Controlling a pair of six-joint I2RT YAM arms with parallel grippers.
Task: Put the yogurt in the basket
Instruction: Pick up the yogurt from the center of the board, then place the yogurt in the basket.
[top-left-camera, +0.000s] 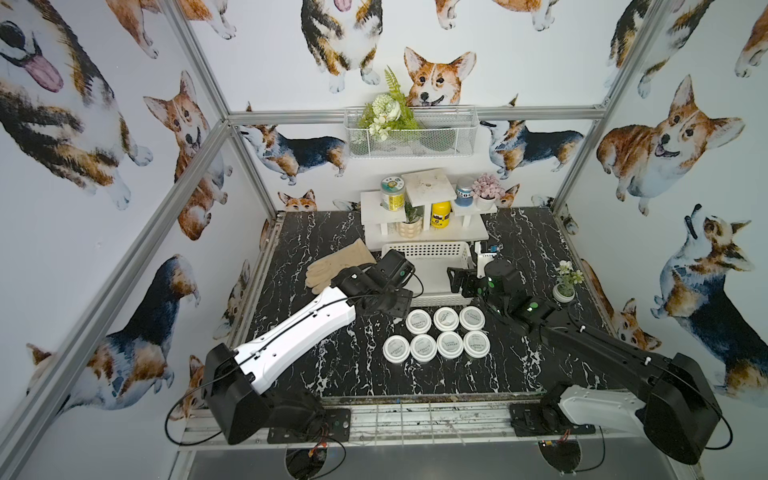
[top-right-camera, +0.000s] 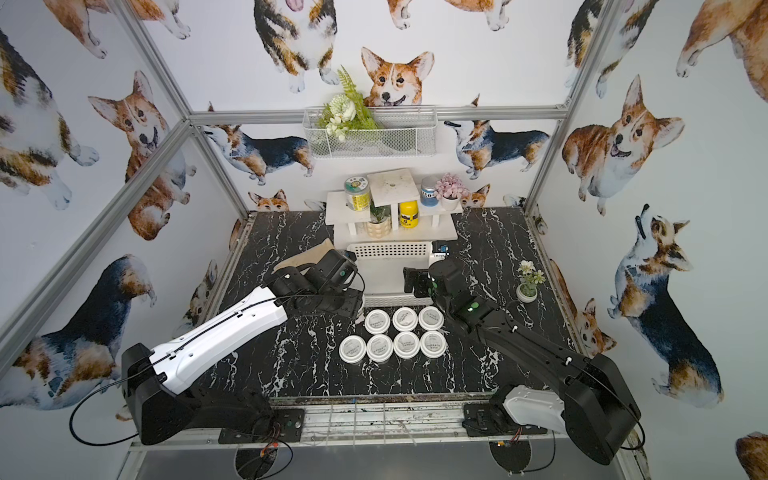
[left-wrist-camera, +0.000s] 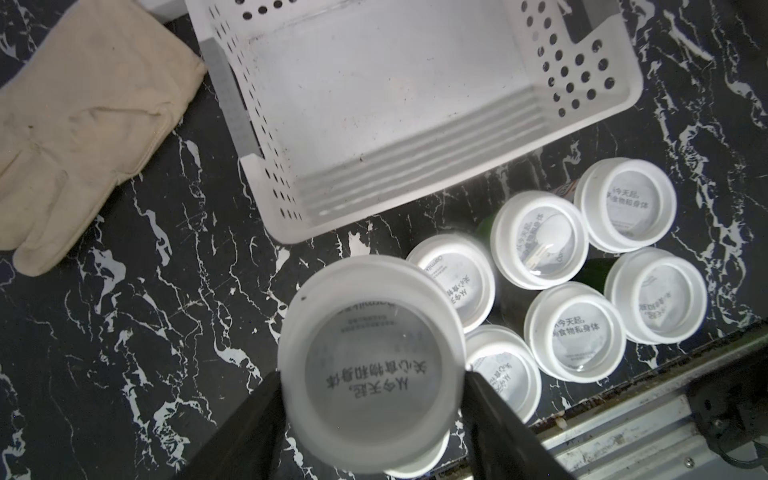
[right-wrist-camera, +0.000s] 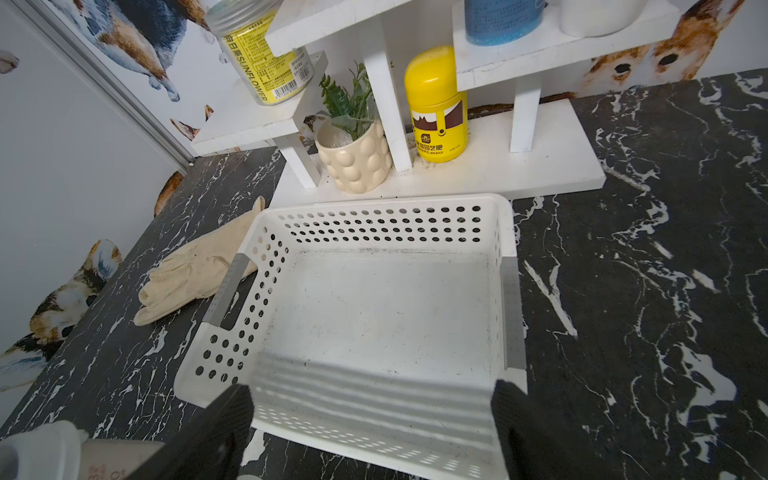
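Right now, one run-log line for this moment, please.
left gripper: shut on held yogurt | right gripper: open, above basket | basket: empty | other yogurts: seven on table

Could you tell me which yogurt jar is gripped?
The jar clamped in the left gripper, lifted above the rest; the seven others stand free on the table.

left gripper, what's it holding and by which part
The left gripper holds one yogurt jar, jaws on opposite sides of its white lid.
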